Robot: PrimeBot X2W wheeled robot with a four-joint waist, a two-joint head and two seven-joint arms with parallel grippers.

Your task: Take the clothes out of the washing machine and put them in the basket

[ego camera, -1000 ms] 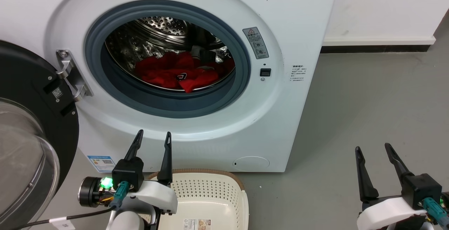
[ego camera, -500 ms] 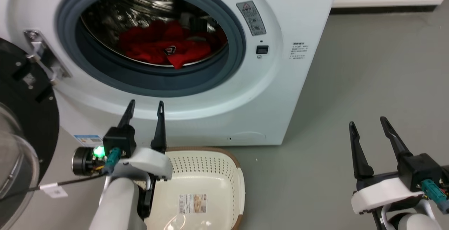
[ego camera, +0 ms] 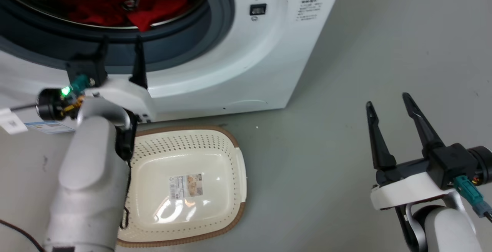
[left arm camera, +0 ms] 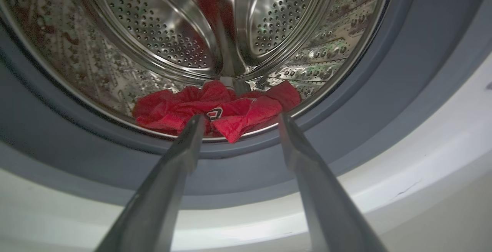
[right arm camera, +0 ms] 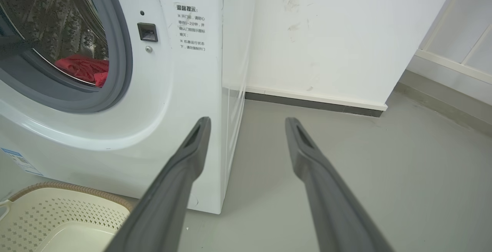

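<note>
The clothes (ego camera: 127, 2) are a crumpled red heap with a small dark logo patch, lying at the front of the steel drum (left arm camera: 165, 33) of the white washing machine (ego camera: 250, 60). In the left wrist view the clothes (left arm camera: 215, 110) sit just beyond the grey porthole seal (left arm camera: 384, 90). My left gripper (ego camera: 121, 40) is open with nothing between its fingers, its tips in front of the seal's lower edge. The cream basket (ego camera: 230, 144) stands on the floor below the porthole, with nothing in it. My right gripper (ego camera: 387, 99) hangs open over the floor to the right of the machine.
Grey floor (ego camera: 346, 52) spreads to the right of the washer. In the right wrist view a white wall (right arm camera: 326, 33) with a dark baseboard (right arm camera: 315, 104) runs behind the machine (right arm camera: 173, 90), and the basket's corner (right arm camera: 57, 213) and the clothes (right arm camera: 82, 67) show.
The head camera has swung down and right, so the washer has slid up and left in the picture. My left gripper has moved from the white front panel forward to the porthole seal.
</note>
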